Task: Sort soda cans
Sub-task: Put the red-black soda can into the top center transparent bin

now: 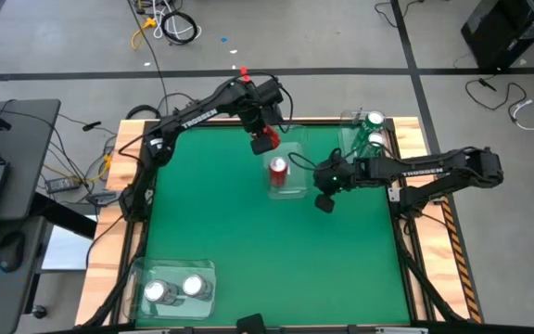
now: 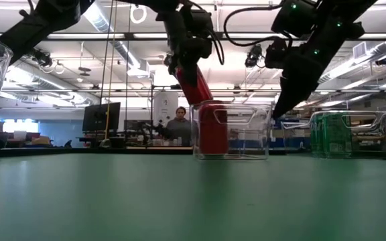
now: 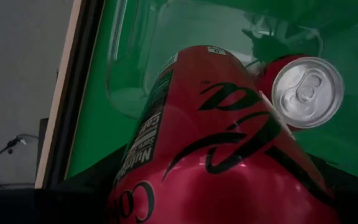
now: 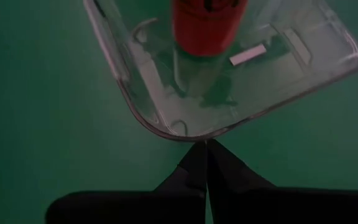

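1. A red soda can is held in the left gripper above the table, tilted, just beside the far-left edge of the middle clear bin; in the low view the held can is seen slanting above the bin's rim.
2. A second red can is seen standing upright inside the middle bin, its silver top shown past the held can in the left wrist view.
3. The right gripper is kept pressed fully together, with nothing between its fingers; it is placed just outside the near-right corner of the middle bin, close above the green table.
4. Two green cans are found in the clear bin at the far right corner of the table.
5. Two silver cans are found in the clear bin at the near left corner.
6. A person is seen in the room behind the table in the low view.
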Robot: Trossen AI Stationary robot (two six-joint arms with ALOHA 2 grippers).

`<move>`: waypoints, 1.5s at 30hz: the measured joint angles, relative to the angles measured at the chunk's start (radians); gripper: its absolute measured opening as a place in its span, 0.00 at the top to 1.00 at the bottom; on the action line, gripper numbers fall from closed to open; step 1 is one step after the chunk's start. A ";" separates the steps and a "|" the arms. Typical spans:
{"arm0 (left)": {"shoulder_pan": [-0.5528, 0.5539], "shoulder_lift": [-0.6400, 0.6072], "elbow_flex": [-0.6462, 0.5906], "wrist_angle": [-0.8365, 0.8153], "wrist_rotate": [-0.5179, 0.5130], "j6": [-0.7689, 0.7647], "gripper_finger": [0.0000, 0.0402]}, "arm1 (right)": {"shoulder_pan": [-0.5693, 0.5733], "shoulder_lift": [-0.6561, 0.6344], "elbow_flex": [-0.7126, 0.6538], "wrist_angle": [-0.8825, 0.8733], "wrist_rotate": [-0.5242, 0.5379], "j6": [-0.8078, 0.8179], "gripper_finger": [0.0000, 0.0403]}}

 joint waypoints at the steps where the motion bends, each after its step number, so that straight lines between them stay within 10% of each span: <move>1: 0.003 0.006 0.000 -0.003 0.000 0.000 0.27 | 0.000 0.000 0.000 0.008 -0.004 0.000 1.00; 45: 0.018 0.155 -0.010 0.046 0.059 -0.005 0.27 | -0.080 -0.013 0.001 0.204 -0.077 -0.044 1.00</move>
